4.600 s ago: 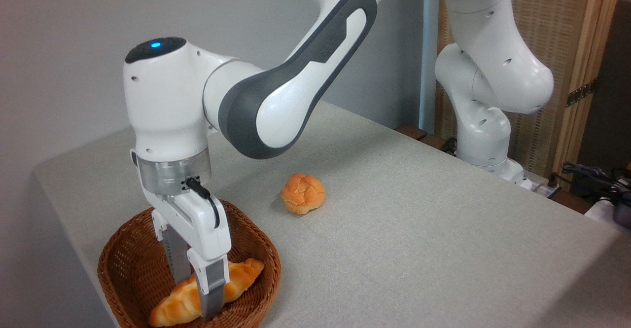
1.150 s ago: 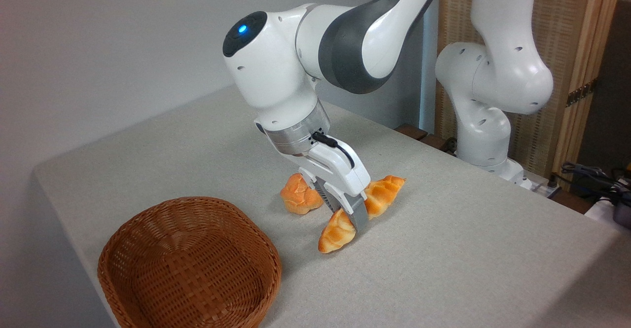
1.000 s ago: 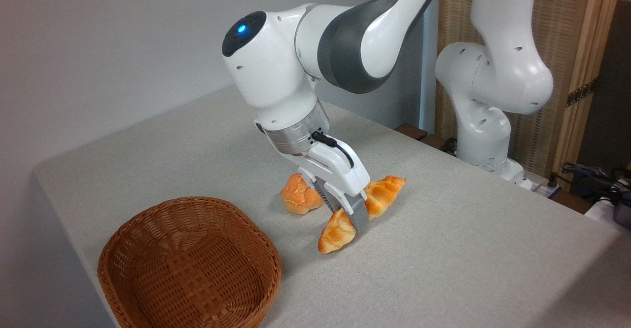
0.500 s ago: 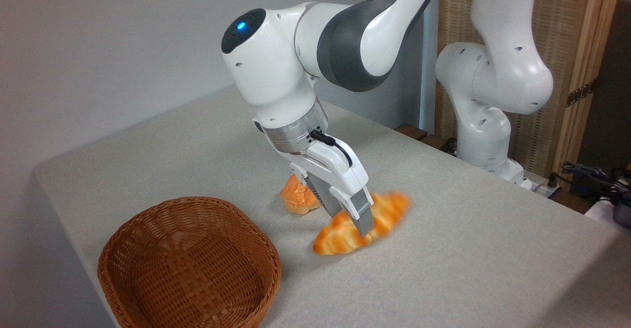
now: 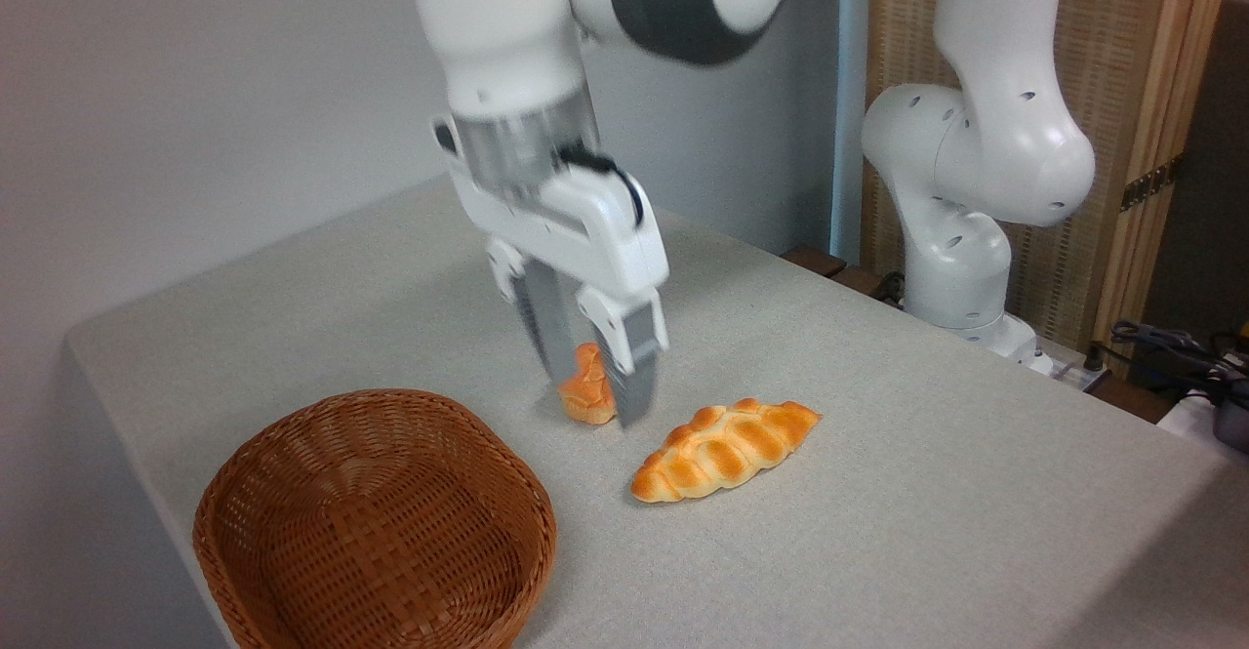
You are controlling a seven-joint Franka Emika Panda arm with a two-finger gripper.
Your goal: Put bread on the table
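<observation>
The bread (image 5: 726, 449), a long braided golden-orange loaf with pointed ends, lies flat on the light grey table (image 5: 878, 493), right of centre. My gripper (image 5: 597, 390) hangs above the table, up and to the left of the loaf, apart from it. Its fingers (image 5: 634, 374) point down, are open and hold nothing. The arm is slightly blurred.
A small round orange bun (image 5: 585, 391) sits on the table behind my fingers, partly hidden by them. An empty brown wicker basket (image 5: 376, 522) stands at the front left near the table's edge. The robot's base (image 5: 961, 268) rises at the back right, with cables (image 5: 1171, 351) beside it.
My gripper let go of the bread, which dropped flat onto the table. The gripper then rose and shifted left, away from the loaf. Earlier the bread came out of the basket.
</observation>
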